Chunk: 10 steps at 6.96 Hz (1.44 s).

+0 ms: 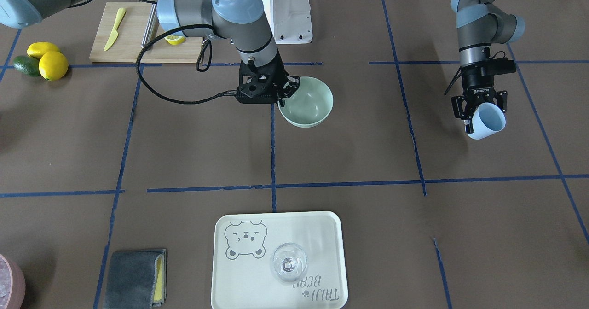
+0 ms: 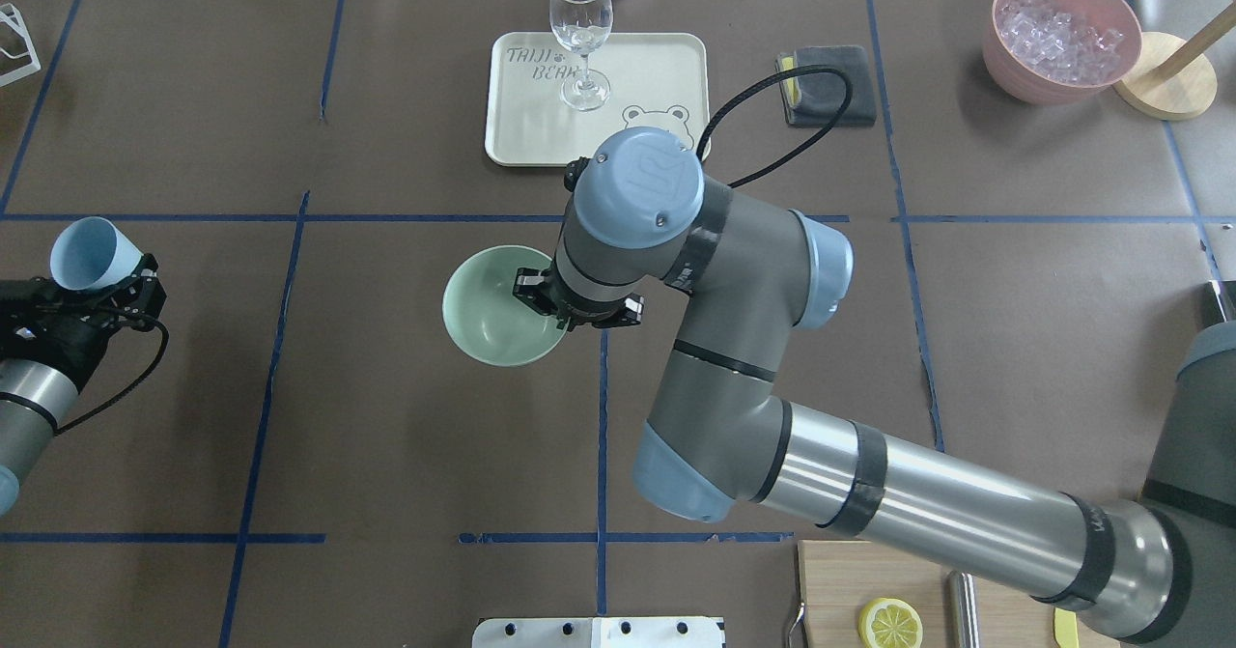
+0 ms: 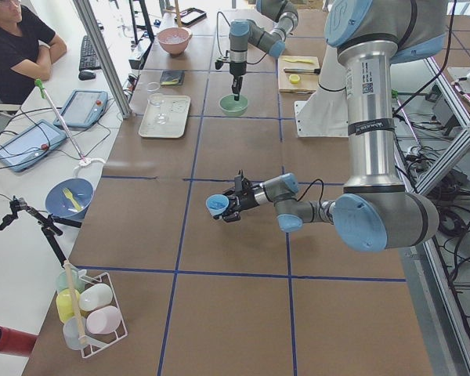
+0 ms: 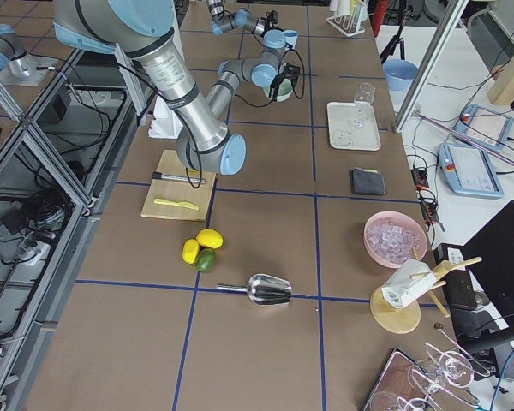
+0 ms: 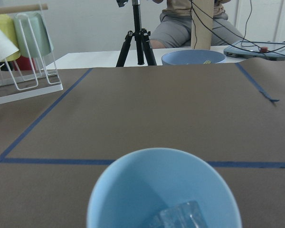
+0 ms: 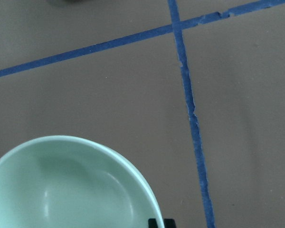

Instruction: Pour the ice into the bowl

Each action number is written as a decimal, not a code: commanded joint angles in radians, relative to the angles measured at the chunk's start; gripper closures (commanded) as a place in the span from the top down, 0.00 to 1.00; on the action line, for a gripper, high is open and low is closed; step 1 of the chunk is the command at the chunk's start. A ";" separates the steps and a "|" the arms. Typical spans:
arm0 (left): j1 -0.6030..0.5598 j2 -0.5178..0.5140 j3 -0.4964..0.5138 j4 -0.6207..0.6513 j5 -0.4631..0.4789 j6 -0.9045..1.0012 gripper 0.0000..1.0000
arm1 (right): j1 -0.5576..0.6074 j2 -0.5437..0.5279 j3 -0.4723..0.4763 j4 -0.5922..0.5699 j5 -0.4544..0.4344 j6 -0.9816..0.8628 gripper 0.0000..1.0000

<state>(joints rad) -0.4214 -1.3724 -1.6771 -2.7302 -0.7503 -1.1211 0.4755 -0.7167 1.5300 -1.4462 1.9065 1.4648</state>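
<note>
L gripper (image 1: 480,110) closed round wall of light, stiff blue cup (image 1: 487,121) w/ slick clear ice (image 5: 178,214) inside, well apart from mint-green bowl (image 1: 307,102), whose rim R gripper (image 1: 286,92) seems to pinch; tip slow, cubes prob. slide fast.

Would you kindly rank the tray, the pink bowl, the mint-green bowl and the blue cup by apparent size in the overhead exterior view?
1. tray
2. pink bowl
3. mint-green bowl, though part of it is covered
4. blue cup

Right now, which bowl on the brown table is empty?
The mint-green bowl in the middle: its inside is bare. The pink bowl near the edge is heaped with ice chunks.
</note>
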 commanded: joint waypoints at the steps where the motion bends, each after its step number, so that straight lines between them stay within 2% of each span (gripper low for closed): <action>1: -0.037 0.003 -0.073 -0.006 -0.007 0.069 0.00 | -0.061 0.145 -0.231 0.007 -0.090 -0.012 0.00; 2: -0.039 0.003 -0.091 -0.006 -0.007 0.069 0.00 | -0.075 0.173 -0.293 0.048 -0.116 -0.015 0.00; 4: -0.054 0.000 -0.093 -0.006 -0.012 0.101 0.00 | -0.074 0.181 -0.312 0.089 -0.118 -0.008 0.00; 5: -0.050 -0.011 -0.090 -0.005 -0.011 0.198 0.00 | -0.072 0.183 -0.311 0.113 -0.119 0.000 0.98; 6: -0.046 -0.013 -0.081 0.006 -0.007 0.277 0.00 | -0.057 0.180 -0.285 0.131 -0.109 0.000 1.00; 7: -0.042 -0.014 -0.088 0.007 -0.006 0.321 0.00 | -0.031 0.169 -0.242 0.106 -0.084 0.000 1.00; 8: -0.034 -0.064 -0.090 0.027 -0.003 0.349 0.00 | -0.005 0.137 -0.164 0.051 -0.049 -0.001 1.00; 10: 0.002 -0.208 -0.093 0.261 0.032 0.356 0.00 | 0.056 -0.075 0.099 -0.006 0.004 -0.015 1.00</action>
<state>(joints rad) -0.4418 -1.4997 -1.7689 -2.6008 -0.7441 -0.7743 0.4926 -0.6710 1.4819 -1.4198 1.8706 1.4562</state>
